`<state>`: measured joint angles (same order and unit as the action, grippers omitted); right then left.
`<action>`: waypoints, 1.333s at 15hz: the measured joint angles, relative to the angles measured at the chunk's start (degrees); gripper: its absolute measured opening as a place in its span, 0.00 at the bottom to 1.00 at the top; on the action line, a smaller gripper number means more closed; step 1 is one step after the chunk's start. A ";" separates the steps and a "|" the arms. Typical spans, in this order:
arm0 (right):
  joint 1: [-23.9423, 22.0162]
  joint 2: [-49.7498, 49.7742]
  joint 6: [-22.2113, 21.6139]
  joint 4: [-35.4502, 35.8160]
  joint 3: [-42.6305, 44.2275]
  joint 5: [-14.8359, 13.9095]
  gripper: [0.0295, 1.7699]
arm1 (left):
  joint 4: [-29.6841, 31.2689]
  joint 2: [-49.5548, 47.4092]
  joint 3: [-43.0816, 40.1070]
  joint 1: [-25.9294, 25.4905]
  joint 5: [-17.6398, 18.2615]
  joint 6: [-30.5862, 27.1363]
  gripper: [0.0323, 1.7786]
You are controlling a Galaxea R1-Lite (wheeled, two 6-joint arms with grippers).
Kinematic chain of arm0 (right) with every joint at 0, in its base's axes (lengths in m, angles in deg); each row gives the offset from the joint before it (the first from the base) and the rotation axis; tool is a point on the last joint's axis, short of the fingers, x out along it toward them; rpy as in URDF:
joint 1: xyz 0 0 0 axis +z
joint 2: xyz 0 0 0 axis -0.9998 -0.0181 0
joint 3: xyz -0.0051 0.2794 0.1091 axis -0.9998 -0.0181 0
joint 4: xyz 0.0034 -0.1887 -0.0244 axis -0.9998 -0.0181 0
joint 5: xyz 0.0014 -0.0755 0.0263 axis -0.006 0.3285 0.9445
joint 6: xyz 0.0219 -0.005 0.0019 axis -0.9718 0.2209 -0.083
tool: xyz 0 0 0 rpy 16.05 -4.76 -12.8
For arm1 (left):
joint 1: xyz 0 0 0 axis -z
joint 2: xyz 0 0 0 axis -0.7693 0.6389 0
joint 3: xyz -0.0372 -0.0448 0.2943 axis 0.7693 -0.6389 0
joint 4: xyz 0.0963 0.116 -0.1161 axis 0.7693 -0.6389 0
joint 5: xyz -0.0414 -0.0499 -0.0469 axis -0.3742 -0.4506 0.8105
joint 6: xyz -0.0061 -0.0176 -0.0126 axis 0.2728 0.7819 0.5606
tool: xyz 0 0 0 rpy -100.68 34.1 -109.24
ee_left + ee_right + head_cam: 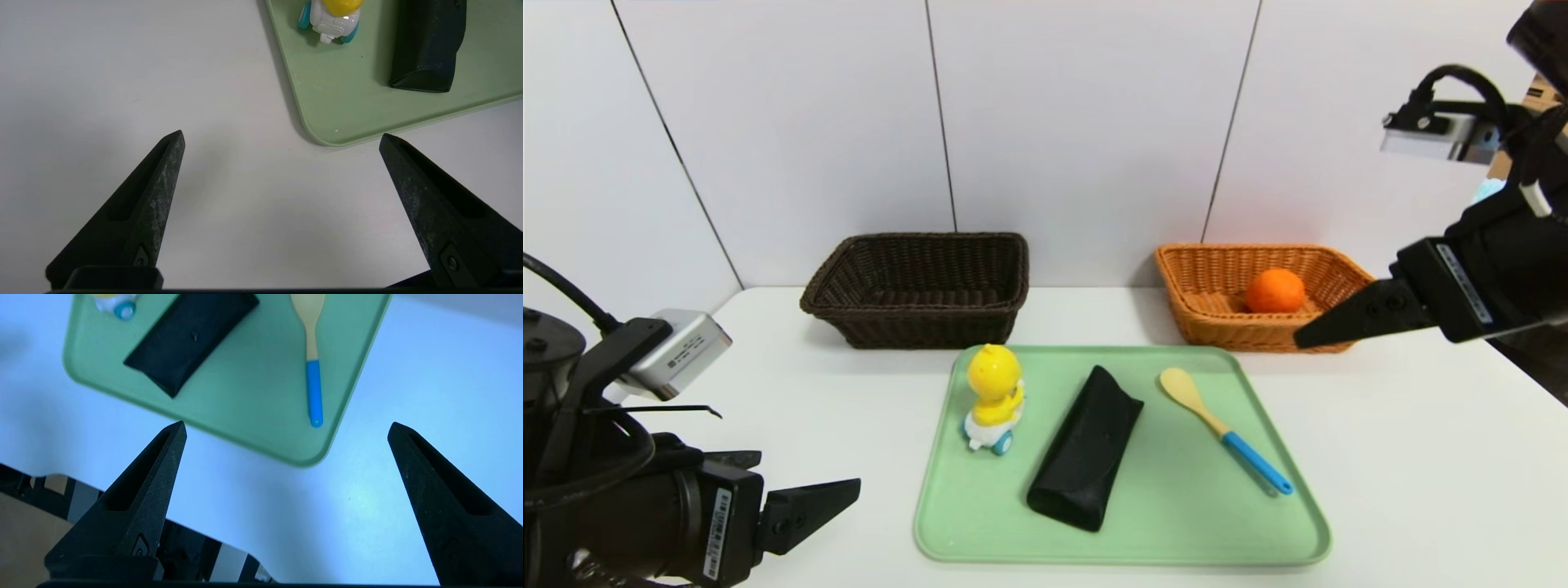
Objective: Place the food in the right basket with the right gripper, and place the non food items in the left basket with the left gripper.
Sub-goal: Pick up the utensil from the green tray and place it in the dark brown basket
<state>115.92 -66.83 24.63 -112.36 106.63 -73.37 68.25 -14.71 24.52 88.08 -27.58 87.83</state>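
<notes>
Spreading wide and empty, the right claw [287,430] leaves its arm cut off in head view.

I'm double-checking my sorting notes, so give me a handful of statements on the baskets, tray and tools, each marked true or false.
1. The orange fruit lies in the orange-tan basket. True.
2. The duck toy sits in the dark brown basket. False: it stands on the green tray.
3. The black pouch lies between the duck toy and the wooden spoon. True.
4. The left tool is closed around the pouch. False: it is open and empty, beside the tray.
5. The right tool is open and holds nothing. True.
</notes>
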 joint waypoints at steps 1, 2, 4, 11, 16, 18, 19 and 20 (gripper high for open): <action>0.79 0.55 -0.68 0.09 -2.90 0.40 0.96 | 0.05 -0.11 -0.09 0.00 0.05 0.00 0.95; 1.40 0.94 -1.18 0.33 -5.46 1.43 0.96 | 0.06 -0.20 -0.13 0.00 0.07 0.02 0.95; 1.99 1.27 -1.62 1.49 -10.05 3.58 0.96 | 0.06 -0.37 -0.24 0.00 0.07 0.00 0.95; 1.84 -1.27 -0.90 8.92 -18.69 3.91 0.96 | 0.11 -0.80 -0.48 0.00 0.09 0.00 0.95; 0.59 -4.68 1.60 11.61 -21.81 3.46 0.96 | 0.09 -0.96 -0.52 0.00 0.02 0.00 0.95; 0.11 -5.97 2.21 11.76 -22.31 3.06 0.96 | 0.09 -0.96 -0.52 0.00 0.00 0.02 0.95; -0.26 -6.74 2.35 11.91 -22.38 2.43 0.96 | 0.09 -0.96 -0.52 0.00 0.02 0.00 0.95; -0.78 -7.50 2.99 12.02 -22.39 2.10 0.96 | 0.09 -0.94 -0.52 0.00 0.00 0.02 0.95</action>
<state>115.14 -74.33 27.61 -100.34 84.23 -71.27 68.33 -15.64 23.99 88.08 -27.58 87.86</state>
